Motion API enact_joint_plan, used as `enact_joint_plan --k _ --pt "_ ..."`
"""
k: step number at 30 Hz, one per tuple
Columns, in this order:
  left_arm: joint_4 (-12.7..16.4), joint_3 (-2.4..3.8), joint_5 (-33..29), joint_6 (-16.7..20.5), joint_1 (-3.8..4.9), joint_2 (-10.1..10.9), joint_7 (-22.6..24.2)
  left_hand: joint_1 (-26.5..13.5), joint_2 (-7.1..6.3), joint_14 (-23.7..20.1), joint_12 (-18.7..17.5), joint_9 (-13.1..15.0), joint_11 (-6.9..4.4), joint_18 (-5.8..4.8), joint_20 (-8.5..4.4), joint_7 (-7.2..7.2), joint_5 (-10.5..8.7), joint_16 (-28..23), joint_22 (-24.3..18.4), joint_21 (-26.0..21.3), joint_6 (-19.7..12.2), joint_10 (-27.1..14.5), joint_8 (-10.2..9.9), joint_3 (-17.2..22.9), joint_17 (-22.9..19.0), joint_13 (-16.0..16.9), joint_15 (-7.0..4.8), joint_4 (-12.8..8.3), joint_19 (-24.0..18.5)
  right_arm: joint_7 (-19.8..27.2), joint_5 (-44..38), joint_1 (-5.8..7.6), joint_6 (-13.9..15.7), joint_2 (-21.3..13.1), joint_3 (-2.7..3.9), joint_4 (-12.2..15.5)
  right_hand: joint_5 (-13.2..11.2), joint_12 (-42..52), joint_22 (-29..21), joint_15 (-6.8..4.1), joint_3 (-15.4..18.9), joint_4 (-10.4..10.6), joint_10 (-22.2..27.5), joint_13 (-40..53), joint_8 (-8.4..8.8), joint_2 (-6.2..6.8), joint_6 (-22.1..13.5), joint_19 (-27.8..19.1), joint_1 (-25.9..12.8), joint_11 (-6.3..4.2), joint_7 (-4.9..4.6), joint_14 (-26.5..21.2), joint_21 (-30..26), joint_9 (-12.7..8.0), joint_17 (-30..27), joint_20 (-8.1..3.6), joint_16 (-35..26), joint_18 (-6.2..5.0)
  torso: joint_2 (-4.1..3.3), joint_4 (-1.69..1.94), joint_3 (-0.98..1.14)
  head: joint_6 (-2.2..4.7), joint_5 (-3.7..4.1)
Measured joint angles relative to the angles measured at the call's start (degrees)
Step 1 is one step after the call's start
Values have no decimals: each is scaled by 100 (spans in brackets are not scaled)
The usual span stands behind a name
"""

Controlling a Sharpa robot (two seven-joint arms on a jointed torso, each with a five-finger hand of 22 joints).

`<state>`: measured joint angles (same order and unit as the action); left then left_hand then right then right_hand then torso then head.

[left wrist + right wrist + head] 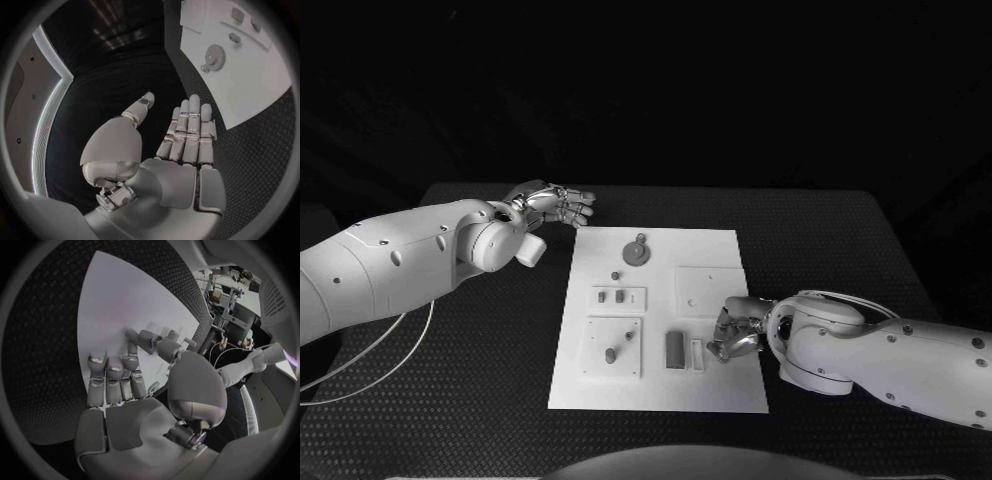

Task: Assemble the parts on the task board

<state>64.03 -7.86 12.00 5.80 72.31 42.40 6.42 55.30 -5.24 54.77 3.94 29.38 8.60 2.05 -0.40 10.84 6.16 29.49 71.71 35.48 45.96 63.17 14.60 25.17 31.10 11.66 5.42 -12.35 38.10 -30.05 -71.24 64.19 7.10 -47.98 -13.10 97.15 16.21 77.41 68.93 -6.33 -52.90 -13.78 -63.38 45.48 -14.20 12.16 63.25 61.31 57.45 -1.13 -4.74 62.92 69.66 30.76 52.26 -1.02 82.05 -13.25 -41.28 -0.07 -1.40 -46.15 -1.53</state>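
Judging by looks, the parts (675, 351) just beside the right hand (736, 333), its thumb and finger pinched on a small part, seemed small, stiff and light, best pinched by their sides, while the left hand (548, 207) hung empty.

Bare task board (711, 250) corner beyond the right robot hand (734, 333); gear part (636, 251) opposite.

Two smooth white arms with small dark screws end in a shiny silver left hand (554, 205) and right hand (736, 330); thin pale cables loop beside both arms.
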Motion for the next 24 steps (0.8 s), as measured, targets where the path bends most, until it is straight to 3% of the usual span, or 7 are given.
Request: enact_joint_plan --k 16,24 --pt "8 0 14 -5 1 -6 -15 0 0 0 0 0 0 -1 0 0 0 -17 4 0 0 0 22 0 5 1 0 0 0 -16 752 5 7 250 -2 -142 200 -22 -15 2 173 -100 0 42 -31 -162 -19 0 -102 0 1 6 0 6 34 1 -22 -2 1 4 0 -2 22" --pt "10 0 16 -8 1 -7 -20 0 0 0 0 -5 0 -1 0 0 0 -17 9 0 0 0 22 0 10 1 0 0 -1 -5 909 8 -8 264 0 -168 65 -44 -41 10 320 79 0 75 -61 -235 -19 -1 -345 -1 2 13 0 -3 66 2 -45 -4 1 4 1 -12 4"
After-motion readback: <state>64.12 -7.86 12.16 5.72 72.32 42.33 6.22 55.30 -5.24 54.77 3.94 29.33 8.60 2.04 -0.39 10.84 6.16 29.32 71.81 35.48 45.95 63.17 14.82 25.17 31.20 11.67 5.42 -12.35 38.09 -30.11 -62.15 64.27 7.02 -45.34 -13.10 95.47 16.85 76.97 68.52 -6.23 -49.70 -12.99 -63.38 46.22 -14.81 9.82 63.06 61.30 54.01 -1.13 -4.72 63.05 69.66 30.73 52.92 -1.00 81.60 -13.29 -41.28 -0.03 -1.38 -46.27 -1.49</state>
